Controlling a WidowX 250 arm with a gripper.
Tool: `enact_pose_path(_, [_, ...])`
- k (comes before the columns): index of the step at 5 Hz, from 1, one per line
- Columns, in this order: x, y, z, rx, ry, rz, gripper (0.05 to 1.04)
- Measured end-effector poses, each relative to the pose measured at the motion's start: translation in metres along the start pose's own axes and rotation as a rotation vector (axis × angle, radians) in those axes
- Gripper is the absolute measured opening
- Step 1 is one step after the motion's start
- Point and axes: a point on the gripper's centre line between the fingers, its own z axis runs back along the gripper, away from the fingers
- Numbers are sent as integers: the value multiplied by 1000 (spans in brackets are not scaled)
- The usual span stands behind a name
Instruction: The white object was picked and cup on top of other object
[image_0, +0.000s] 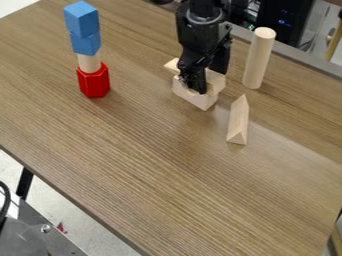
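Observation:
The black gripper (194, 82) hangs down at the upper middle, low over a group of pale wooden pieces and partly hiding them. One pale block (199, 100) with a notched top rests on the table under it, and a flat pale piece (171, 65) sticks out behind on the left. Which piece, if any, is held cannot be told. To the right a tall pale cylinder (258, 59) stands upright, and a pale triangular prism (238, 121) lies nearer the camera. No cup can be made out.
At the upper left stands a tower with a red hexagonal block (93, 81) at its base, a pale cylinder (89, 62) above it, and two blue blocks (83, 25) on top. The wooden table (153, 165) has its front edge running diagonally at the lower left.

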Motion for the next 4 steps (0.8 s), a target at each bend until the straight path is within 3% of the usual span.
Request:
enact_pose_path(1, [-2, 5, 1, 42, -20, -25, 1000])
enact_pose_path(2, [-2, 2, 14, 25, -32, -36, 1000])
enact_pose_path(4, [2, -11, 68, -46, -150, -244, 1000])
